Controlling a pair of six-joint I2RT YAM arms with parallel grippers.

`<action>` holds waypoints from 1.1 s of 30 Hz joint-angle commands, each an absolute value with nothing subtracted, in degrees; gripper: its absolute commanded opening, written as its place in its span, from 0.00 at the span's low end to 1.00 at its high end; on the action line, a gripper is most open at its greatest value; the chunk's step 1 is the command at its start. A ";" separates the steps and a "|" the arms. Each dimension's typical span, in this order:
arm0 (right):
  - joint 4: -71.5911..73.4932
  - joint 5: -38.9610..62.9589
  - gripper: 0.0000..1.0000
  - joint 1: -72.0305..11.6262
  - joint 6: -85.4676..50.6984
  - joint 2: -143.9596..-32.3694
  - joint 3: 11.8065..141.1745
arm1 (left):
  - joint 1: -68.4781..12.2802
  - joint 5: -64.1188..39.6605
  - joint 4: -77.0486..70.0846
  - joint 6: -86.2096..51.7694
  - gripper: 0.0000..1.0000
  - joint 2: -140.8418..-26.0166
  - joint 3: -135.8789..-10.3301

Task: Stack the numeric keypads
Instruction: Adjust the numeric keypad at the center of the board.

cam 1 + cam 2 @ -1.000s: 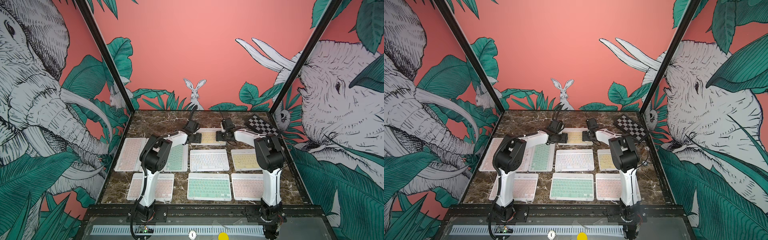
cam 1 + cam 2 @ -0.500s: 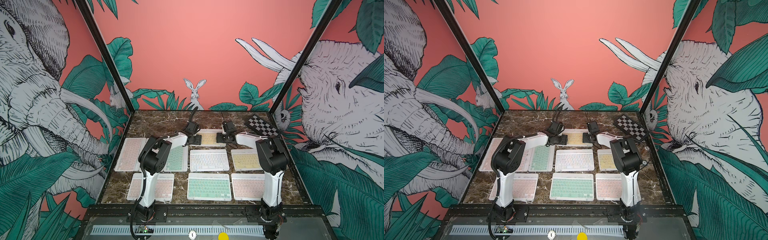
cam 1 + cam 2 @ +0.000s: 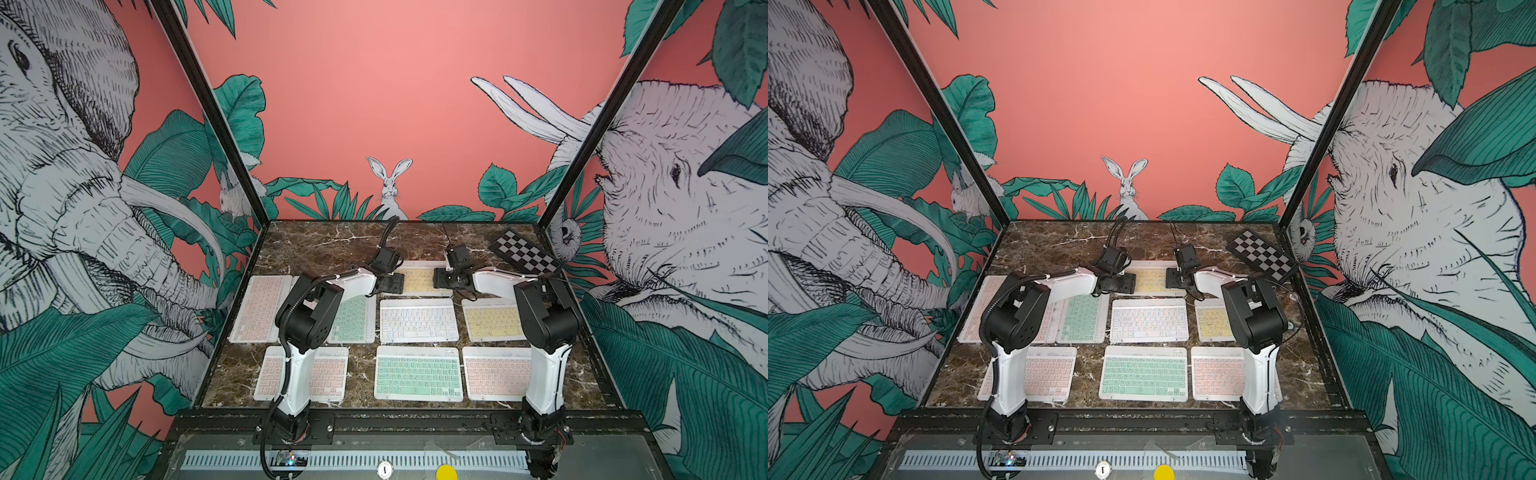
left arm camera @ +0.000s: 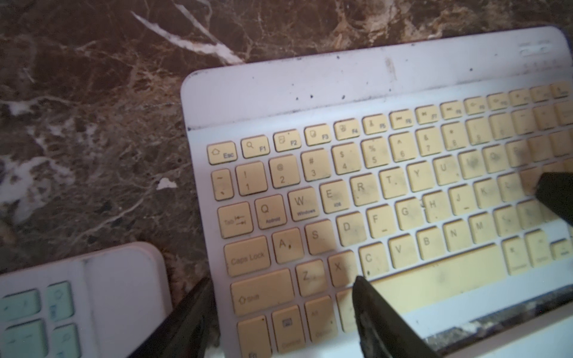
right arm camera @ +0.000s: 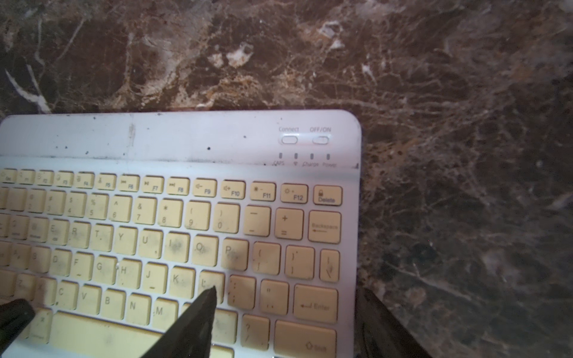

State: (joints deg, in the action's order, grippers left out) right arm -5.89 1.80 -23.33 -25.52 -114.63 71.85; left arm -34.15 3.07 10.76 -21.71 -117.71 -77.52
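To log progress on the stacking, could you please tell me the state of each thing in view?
Left gripper: open, straddling one short end of the back yellow keypad.
Right gripper: open, straddling its other end.
Back yellow keypad: flat on the table, unstacked.
White keypad and the others visible: flat, no stack yet.
Checkered board: flat, back corner, untouched.

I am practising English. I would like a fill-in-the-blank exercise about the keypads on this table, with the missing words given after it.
1. The left fingers and the right fingers are at the two short ends of the far keypad, whose keys are ___.
2. The front middle keypad has mint ___ keys.
3. The centre keypad, just behind it, has ___ keys.
4. The checkered board lies at the far ___ corner of the table.

Missing words: yellow; green; white; right.
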 commanded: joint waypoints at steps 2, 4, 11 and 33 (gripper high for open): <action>-10.20 2.99 0.70 -24.26 -26.19 -115.10 71.55 | -34.89 4.32 12.60 -22.27 0.73 -115.71 -76.78; -10.07 2.74 0.70 -24.32 -26.28 -115.03 71.39 | -34.91 4.77 13.22 -21.68 0.73 -116.13 -77.71; -10.55 1.63 0.71 -24.26 -25.81 -114.83 71.71 | -34.89 7.02 15.11 -21.08 0.73 -117.01 -80.26; -11.34 -4.53 0.75 -24.22 -21.09 -105.16 71.20 | -34.95 9.94 13.00 -17.92 0.73 -106.00 -76.68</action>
State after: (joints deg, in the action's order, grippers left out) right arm -11.42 -3.51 -23.97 -21.93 -108.33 72.34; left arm -34.63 10.02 12.82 -18.37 -111.87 -78.30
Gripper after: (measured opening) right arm 0.746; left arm 0.733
